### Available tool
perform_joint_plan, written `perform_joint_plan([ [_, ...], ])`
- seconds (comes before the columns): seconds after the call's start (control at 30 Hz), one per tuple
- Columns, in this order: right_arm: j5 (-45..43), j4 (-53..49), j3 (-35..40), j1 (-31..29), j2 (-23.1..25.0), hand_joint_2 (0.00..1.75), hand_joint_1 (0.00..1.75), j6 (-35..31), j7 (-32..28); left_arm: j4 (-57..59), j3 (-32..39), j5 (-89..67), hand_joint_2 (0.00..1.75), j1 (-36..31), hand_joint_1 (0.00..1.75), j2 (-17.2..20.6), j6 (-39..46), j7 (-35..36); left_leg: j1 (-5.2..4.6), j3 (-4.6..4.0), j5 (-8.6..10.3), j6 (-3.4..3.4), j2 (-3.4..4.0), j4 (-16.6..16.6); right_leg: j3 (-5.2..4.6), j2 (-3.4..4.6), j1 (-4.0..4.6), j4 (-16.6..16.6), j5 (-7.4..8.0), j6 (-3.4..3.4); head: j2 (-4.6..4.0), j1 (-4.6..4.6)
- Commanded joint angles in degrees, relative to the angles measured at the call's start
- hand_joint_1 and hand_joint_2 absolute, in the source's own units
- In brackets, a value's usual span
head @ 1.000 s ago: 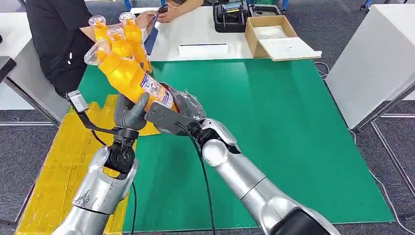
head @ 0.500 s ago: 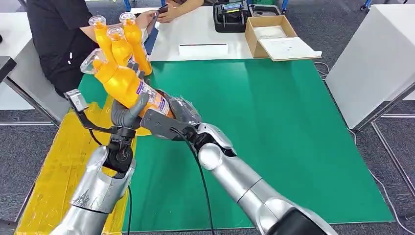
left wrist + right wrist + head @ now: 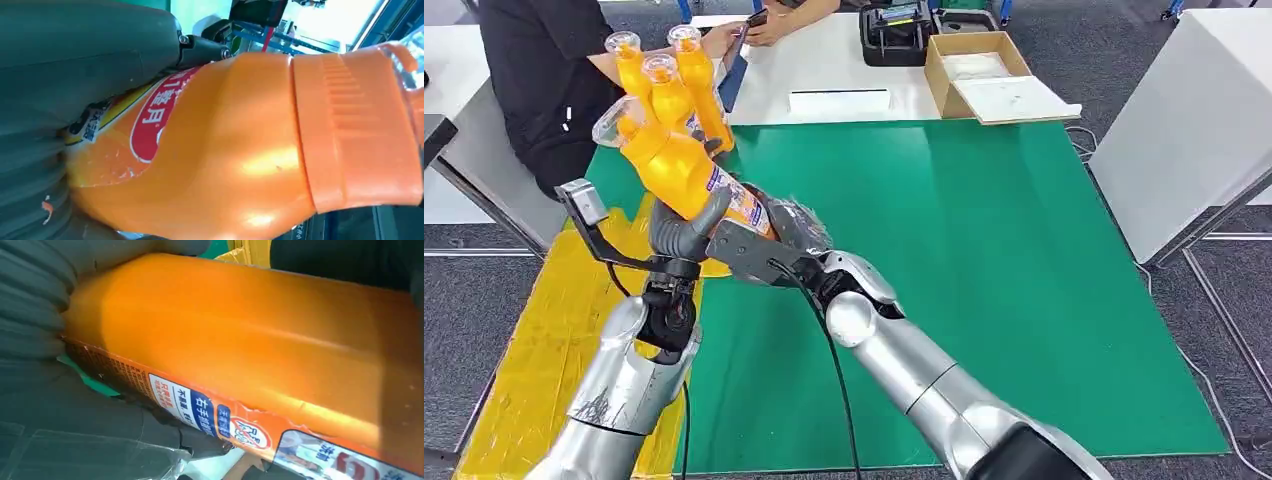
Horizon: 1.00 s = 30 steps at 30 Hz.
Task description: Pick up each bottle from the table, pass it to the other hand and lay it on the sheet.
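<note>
Hands meeting above the left part of the green mat [image 3: 984, 270], both on one orange plastic bottle with a printed label [image 3: 686, 172]. Left hand [image 3: 686, 228] wrapped around the bottle's lower body from beneath, thumb up along its side. Right hand [image 3: 774, 240] closed around the base end. Bottle tilted, clear cap toward the far left, held clear of the yellow sheet [image 3: 544, 340] at left. Three more upright orange bottles [image 3: 686, 80] just beyond, at the mat's far left corner.

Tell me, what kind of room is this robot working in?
Probably a lab or test workshop, not a home: a green mat and a yellow sheet mark out the work table, a person sits close by, and an open cardboard box sits on a plain white table.
</note>
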Motion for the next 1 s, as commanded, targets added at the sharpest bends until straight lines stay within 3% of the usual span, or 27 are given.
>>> perform_joint_plan([
  [0.03,0.4,3.6,5.6,-0.1,0.2,1.75,1.75,1.8,0.3,0.8,-1.4,-0.4,1.75,-3.9,1.75,0.6,0.2,0.3,0.01,0.34,-0.18,-0.15,-0.15,0.1,0.4,-0.36,0.04,0.1,-0.23,0.01,0.0,-0.02],
  [0.07,0.4,3.6,5.6,-0.1,0.2,1.75,1.75,1.8,0.3,0.8,-1.4,-0.4,1.75,-3.9,1.75,0.6,0.2,0.3,0.04,0.1,-0.04,-0.08,-0.09,0.0,0.15,-0.19,0.05,0.0,-0.06,0.0,0.0,0.0],
  [0.2,0.4,3.6,5.6,-0.1,0.2,1.75,1.75,1.8,0.3,0.8,-1.4,-0.4,1.75,-3.9,1.75,0.6,0.2,0.3,-0.01,0.52,-0.29,-0.21,-0.17,0.1,0.59,-0.47,0.03,0.1,-0.36,0.02,0.0,0.0],
  [0.3,0.3,3.4,5.7,-0.1,0.0,1.75,1.75,2.0,0.4,0.4,-1.5,-0.4,1.75,-3.7,1.75,0.7,0.2,0.3,0.02,0.1,-0.03,-0.07,-0.1,0.0,0.14,-0.19,0.03,0.0,-0.06,0.0,0.0,0.0],
  [0.5,-0.1,3.3,5.7,0.2,-0.4,1.75,1.75,2.0,0.7,-0.7,-1.5,-0.9,1.75,-3.2,1.75,1.0,0.9,0.6,0.03,0.12,-0.04,-0.08,-0.11,0.0,0.17,-0.21,0.04,0.0,-0.08,0.0,0.0,0.0],
  [0.63,-2.1,2.6,2.4,1.4,-3.8,1.75,1.75,1.3,0.6,-2.3,-0.8,-4.8,1.75,-1.5,1.75,1.7,4.4,-0.7,-0.01,0.48,-0.21,-0.17,-0.22,0.0,0.56,-0.47,0.03,0.0,-0.29,0.02,0.0,0.0],
  [0.67,-2.6,2.0,1.0,1.8,-5.2,1.75,1.47,0.9,0.6,-3.2,-0.2,-5.5,1.75,-0.7,1.75,1.9,5.0,-1.0,0.03,0.21,-0.05,-0.08,-0.19,0.0,0.28,-0.31,0.05,-0.1,-0.1,0.01,0.0,0.0],
  [0.7,-2.9,1.1,-0.5,2.3,-6.7,1.75,0.0,0.4,0.5,-4.0,0.4,-5.8,1.75,0.0,1.75,2.1,5.2,-1.1,0.03,0.2,-0.03,-0.07,-0.19,0.0,0.27,-0.3,0.05,-0.1,-0.09,0.01,0.0,0.0],
  [0.73,-3.3,-0.1,-2.2,2.8,-8.4,0.0,0.0,-0.2,0.5,-4.3,0.7,-7.0,1.75,0.4,1.75,2.6,5.6,-1.2,0.02,0.29,-0.06,-0.09,-0.25,0.0,0.39,-0.4,0.05,-0.1,-0.14,0.02,0.0,0.0],
  [0.9,-2.8,-17.1,-14.2,10.8,-19.0,0.0,0.0,-0.3,1.6,-3.6,3.0,-10.8,1.75,1.3,1.75,4.1,5.7,-1.6,-0.01,0.1,0.02,-0.03,-0.35,0.0,0.22,-0.44,0.01,-0.1,-0.07,0.03,0.0,0.0],
  [1.0,-1.9,-27.3,-20.3,17.2,-23.2,0.0,0.0,0.7,2.2,-1.9,3.4,-13.3,1.75,0.1,1.75,4.5,6.7,-2.1,-0.04,0.23,-0.04,-0.04,-0.81,0.0,0.49,-0.97,0.01,-0.1,-0.24,0.08,0.0,0.0],
])
